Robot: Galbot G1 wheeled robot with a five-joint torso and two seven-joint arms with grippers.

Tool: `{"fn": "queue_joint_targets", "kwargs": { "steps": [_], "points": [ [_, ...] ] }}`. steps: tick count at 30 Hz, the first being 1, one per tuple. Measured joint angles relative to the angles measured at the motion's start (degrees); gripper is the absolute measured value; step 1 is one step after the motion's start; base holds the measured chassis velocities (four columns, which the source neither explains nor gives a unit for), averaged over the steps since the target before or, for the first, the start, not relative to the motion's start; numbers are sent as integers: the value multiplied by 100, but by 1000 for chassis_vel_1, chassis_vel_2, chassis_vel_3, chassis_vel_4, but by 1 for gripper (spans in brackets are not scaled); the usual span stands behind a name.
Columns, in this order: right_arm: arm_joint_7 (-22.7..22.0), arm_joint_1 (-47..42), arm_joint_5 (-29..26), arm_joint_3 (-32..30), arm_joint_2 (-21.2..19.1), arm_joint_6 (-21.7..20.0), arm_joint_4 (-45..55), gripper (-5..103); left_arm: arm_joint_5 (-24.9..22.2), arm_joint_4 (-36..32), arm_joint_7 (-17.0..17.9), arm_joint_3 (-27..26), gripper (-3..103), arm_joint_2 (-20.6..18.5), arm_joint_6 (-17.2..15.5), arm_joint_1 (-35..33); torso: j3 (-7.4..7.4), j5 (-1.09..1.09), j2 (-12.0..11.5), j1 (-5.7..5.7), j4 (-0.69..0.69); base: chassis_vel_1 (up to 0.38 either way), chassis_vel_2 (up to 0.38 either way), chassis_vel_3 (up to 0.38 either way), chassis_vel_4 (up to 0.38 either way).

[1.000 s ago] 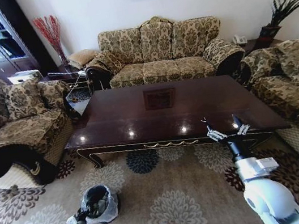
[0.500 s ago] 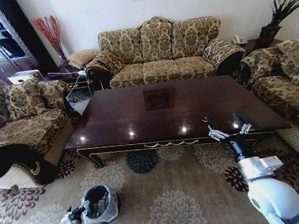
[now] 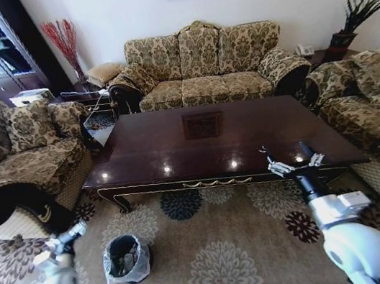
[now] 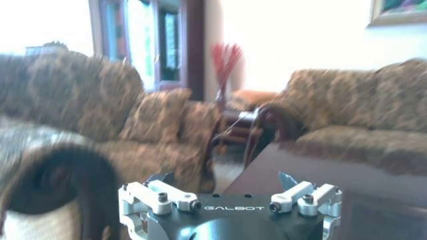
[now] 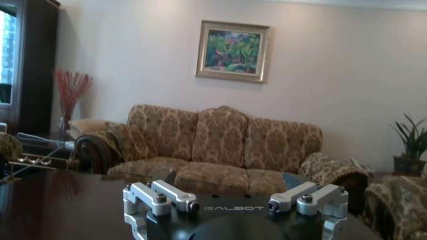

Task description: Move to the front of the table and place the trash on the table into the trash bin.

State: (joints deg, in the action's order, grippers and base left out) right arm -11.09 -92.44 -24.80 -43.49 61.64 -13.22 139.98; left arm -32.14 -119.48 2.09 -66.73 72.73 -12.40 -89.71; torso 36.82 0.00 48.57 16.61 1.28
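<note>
- Two grippers spread, empty: left gripper (image 3: 69,236) has swung off the black bag-lined trash bin (image 3: 126,259); right gripper (image 3: 293,163) stays over the glossy dark-brown table (image 3: 177,151).
- Table top bare; likely task done.

Both arms raised forward, left hand (image 3: 74,232) and right hand (image 3: 292,160) spread wide.

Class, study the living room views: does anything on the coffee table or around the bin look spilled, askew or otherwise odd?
Nothing stands out. The table top is bare and glossy, with no litter lying on it. The trash bin stands upright on the carpet, bag folded over its rim, nothing spilled beside it. Both hands, left and right, are open and empty.
</note>
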Motion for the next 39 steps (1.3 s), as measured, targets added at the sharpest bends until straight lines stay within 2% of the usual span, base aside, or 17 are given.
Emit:
{"fn": "queue_joint_targets", "kwargs": {
  "steps": [1, 2, 3, 4, 5, 7, 8, 9, 12, 17, 20, 30, 39],
  "points": [
    [6, -35, -58, -111, -10, -139, 34, 100, -90, -698, 86, -79, 100, 116, -136, -286, 0, 3, 0, 0, 2, 0, 0, 0, 0],
    [6, -35, -58, -111, -10, -139, 34, 100, -90, -698, 86, -79, 100, 116, -136, -286, 0, 3, 0, 0, 2, 0, 0, 0, 0],
    [36, -82, -83, -190, 16, -211, 58, 100, -127, -1152, 122, -93, 100, 227, -167, -480, 0, 5, 0, 0, 4, 0, 0, 0, 0],
    [55, -105, -95, -222, 38, -225, 73, 100, -133, -1322, 125, -82, 100, 286, -163, -562, 0, 5, 0, 0, 3, 0, 0, 0, 0],
    [141, -200, -132, -307, 118, -230, 102, 100, -103, -1711, 127, 53, 100, 461, -85, -791, 0, 2, 0, 0, 2, 0, 0, 0, 0],
    [194, -273, -141, -346, 166, -208, 104, 100, -18, -1849, 123, 188, 100, 576, 3, -894, 0, 2, 0, -1, 1, 0, 0, 0, 0],
    [305, -374, -139, -428, 233, -116, 99, 100, 223, -1939, 36, 364, 100, 776, 196, -1012, 0, 1, 0, -1, 0, 0, 0, 0, 0],
    [305, -374, -139, -428, 233, -116, 99, 100, 223, -1939, 36, 364, 100, 776, 196, -1012, 0, 1, 0, -1, 0, 0, 0, 0, 0],
    [776, -646, 27, -731, 387, 151, 11, 100, 624, -1996, -315, 517, 100, 1096, 564, -1159, 0, 1, 0, 0, 1, 0, 0, 0, 0],
    [1007, -769, 141, -857, 574, 379, -36, 100, 769, -2008, -399, 686, 100, 1212, 599, -1157, 0, 2, 0, -1, 0, 0, 0, 0, 0],
    [1084, -795, 163, -699, 727, 527, -7, 100, 1014, -1936, -468, 968, 100, 1260, 618, -1010, 0, 0, 0, 0, 0, 0, 0, 0, 0],
    [1034, -684, 346, -460, 965, 353, 299, 100, 1270, -1888, -686, 1507, 100, 1052, 594, -820, 0, -2, 0, 0, 1, 0, 0, 0, 0],
    [1218, -727, 477, -528, 993, 349, 326, 100, 1328, -1931, -619, 1621, 100, 996, 483, -741, 0, -1, 0, 0, 1, 0, 0, 0, 0]
  ]
}}
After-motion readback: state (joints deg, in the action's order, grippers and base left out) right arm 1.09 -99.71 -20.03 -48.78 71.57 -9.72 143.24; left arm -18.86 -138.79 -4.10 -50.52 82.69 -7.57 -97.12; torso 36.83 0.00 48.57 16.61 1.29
